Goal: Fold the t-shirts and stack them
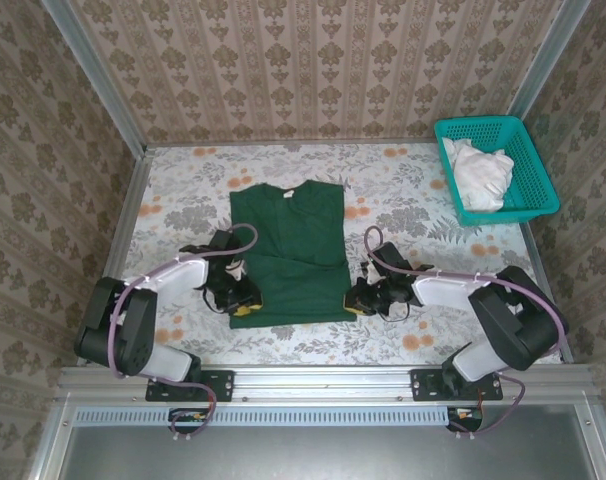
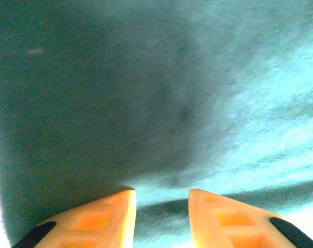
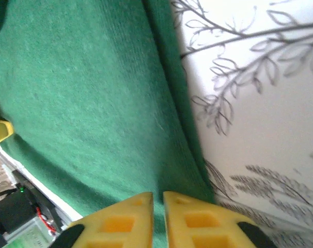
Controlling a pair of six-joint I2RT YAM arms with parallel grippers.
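Top external view: the dark green t-shirt (image 1: 288,250) lies flat in the middle of the table (image 1: 403,190), collar away from the arms. The left gripper (image 1: 245,308) sits on its near left corner, fingers (image 2: 102,219) spread over the fabric. The right gripper (image 1: 355,302) is at the near right corner, fingers (image 3: 192,222) nearly together, pinching the hem.

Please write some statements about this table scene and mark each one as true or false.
1. The green t-shirt lies flat on the table. True.
2. The basket is empty. False: a white cloth lies in it.
3. The basket stands at the far right of the table. True.
4. Both grippers are at the collar. False: the left gripper and the right gripper are at the near corners of the t-shirt.
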